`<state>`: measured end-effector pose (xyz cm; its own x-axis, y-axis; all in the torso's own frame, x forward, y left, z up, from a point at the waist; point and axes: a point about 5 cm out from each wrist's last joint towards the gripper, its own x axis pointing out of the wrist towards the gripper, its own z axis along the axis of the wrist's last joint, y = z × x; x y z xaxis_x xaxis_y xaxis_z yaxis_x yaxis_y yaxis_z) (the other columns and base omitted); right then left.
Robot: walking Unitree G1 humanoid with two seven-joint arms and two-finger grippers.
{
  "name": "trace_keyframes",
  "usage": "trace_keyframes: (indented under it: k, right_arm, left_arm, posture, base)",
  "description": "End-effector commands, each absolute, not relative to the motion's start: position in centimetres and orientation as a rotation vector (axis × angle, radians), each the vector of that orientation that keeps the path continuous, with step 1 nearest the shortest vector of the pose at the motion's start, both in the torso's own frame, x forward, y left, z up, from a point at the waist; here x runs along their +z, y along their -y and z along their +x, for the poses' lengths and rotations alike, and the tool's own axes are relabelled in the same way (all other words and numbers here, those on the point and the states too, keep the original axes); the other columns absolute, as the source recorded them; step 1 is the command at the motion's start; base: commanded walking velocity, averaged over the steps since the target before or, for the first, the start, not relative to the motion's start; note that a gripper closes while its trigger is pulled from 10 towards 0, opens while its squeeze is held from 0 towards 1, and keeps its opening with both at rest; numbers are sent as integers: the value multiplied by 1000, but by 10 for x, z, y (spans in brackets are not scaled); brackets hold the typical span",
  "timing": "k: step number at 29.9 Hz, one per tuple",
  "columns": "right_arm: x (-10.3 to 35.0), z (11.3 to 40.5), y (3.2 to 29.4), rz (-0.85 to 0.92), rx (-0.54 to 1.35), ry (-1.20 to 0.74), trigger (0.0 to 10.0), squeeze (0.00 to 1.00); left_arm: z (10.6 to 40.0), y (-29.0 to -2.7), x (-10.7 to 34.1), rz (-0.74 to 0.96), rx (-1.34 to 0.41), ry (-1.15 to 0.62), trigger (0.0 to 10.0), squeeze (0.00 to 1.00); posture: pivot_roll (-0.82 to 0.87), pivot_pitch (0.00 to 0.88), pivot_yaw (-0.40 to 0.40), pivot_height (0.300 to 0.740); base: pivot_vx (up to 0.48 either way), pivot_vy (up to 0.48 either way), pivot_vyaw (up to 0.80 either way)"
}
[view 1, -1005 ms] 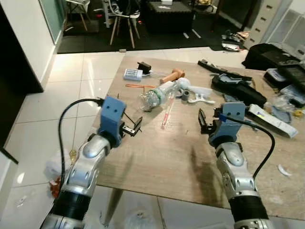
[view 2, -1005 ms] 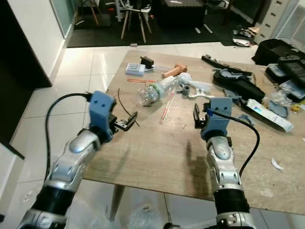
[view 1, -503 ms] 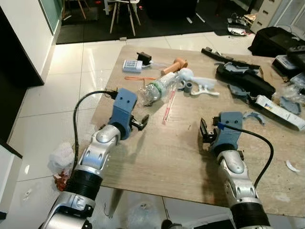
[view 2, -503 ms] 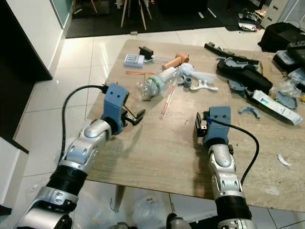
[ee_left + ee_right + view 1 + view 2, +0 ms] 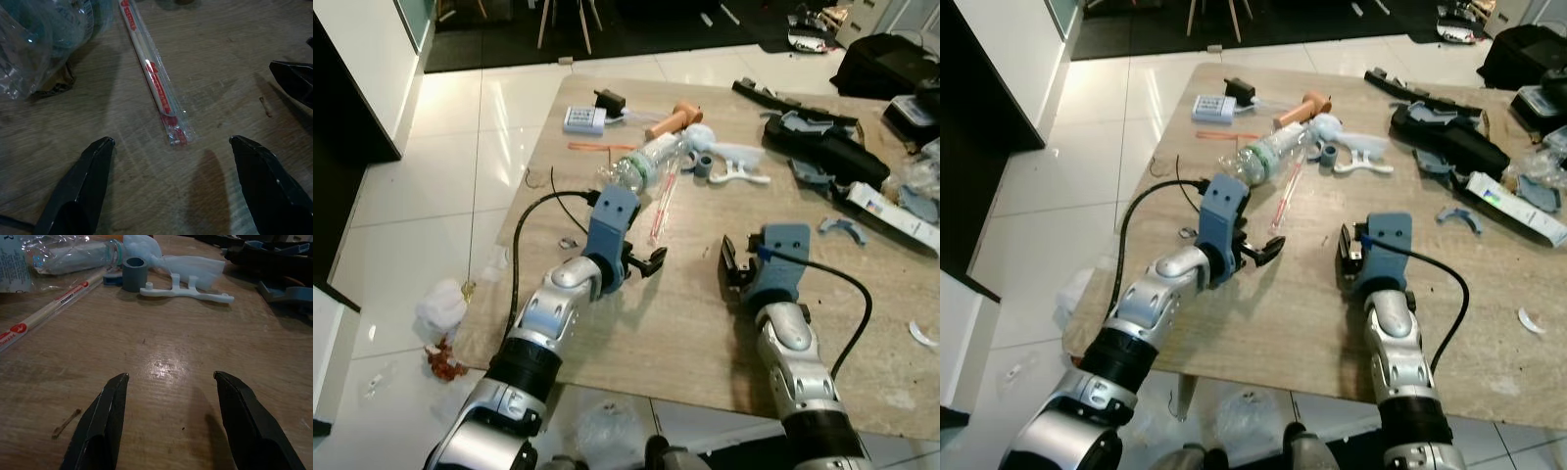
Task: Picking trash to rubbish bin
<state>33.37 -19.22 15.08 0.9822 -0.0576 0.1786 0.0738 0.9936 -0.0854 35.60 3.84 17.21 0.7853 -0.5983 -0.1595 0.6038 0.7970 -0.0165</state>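
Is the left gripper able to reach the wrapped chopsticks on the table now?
Probably yes. The left gripper is open, pointing at the near end of the wrapped chopsticks, and only bare table lies between them. The crushed bottle lies beside them, apart.

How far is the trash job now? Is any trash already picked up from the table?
Nothing looks picked up yet: both pincers are open and hold nothing. In hand: the left pincer points at the wrapped chopsticks, just short of their near end. The right pincer hovers over bare table. Left: gripping the chopsticks, then the crushed plastic bottle beside them, and carrying each to a bin.
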Motion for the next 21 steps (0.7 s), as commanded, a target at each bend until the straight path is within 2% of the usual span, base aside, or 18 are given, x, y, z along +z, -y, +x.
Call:
trace_keyframes:
  k: [1, 10, 21]
  right_arm:
    - [145, 335, 195, -96, -63, 151, 10000, 0]
    - [154, 340, 197, -98, -39, 176, 10000, 0]
    - [153, 338, 197, -105, -36, 176, 10000, 0]
  left_arm:
    - [354, -32, 163, 9, -649, -206, 10000, 0]
    - [359, -28, 163, -49, -597, -247, 10000, 0]
    - [365, -12, 158, 149, -522, -242, 10000, 0]
  posture:
    - [9, 297, 48, 740]
    - [6, 295, 43, 740]
    - [1, 302, 59, 740]
  base:
    - [0, 0, 0]
    - [0, 0, 0]
    - [0, 0, 0]
